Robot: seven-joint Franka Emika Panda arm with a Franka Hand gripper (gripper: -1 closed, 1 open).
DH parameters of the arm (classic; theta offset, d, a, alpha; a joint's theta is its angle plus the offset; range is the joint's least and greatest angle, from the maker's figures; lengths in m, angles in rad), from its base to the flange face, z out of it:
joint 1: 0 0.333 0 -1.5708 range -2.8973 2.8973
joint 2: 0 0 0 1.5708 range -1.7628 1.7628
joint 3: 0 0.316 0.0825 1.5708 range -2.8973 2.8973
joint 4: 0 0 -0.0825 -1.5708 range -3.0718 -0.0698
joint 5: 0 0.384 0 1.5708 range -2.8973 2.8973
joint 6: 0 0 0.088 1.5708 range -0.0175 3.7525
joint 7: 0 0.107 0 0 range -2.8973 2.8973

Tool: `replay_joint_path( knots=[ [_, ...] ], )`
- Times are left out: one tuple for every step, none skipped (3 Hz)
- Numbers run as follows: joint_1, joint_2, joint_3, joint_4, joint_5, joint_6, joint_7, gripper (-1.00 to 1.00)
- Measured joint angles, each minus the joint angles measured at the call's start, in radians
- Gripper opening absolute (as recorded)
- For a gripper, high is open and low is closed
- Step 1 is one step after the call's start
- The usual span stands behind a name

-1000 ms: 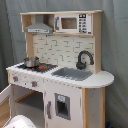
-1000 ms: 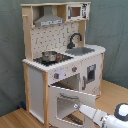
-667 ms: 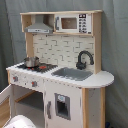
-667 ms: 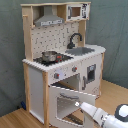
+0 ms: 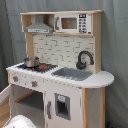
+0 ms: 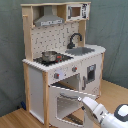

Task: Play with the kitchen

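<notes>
There, the tall white and light-wood toy kitchen [image 6: 65, 60] stood against a grey curtain [image 5: 116, 50], its windowed oven door [image 6: 67, 102] swung outward. The white robot arm's gripper [image 6: 81, 99] met the door's edge, presumably to swing it; whether it gripped, I couldn't tell.

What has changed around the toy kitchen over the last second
Very little. In the second exterior view the arm's white gripper sits by the front edge of the open oven door, a little higher than before and tilted differently. The kitchen, the pot on the stove and the faucet stayed put.
</notes>
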Motion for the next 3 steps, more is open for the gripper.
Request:
replay_joint_path(
  knots=[
    [0.000, 0.005, 0.016, -0.001, 0.000, -0.069, 0.079, 1.00],
    [0.000, 0.005, 0.041, -0.004, 0.000, -0.146, 0.161, 1.00],
    [0.000, 0.007, 0.055, -0.007, 0.001, -0.231, 0.229, 1.00]
  ],
)
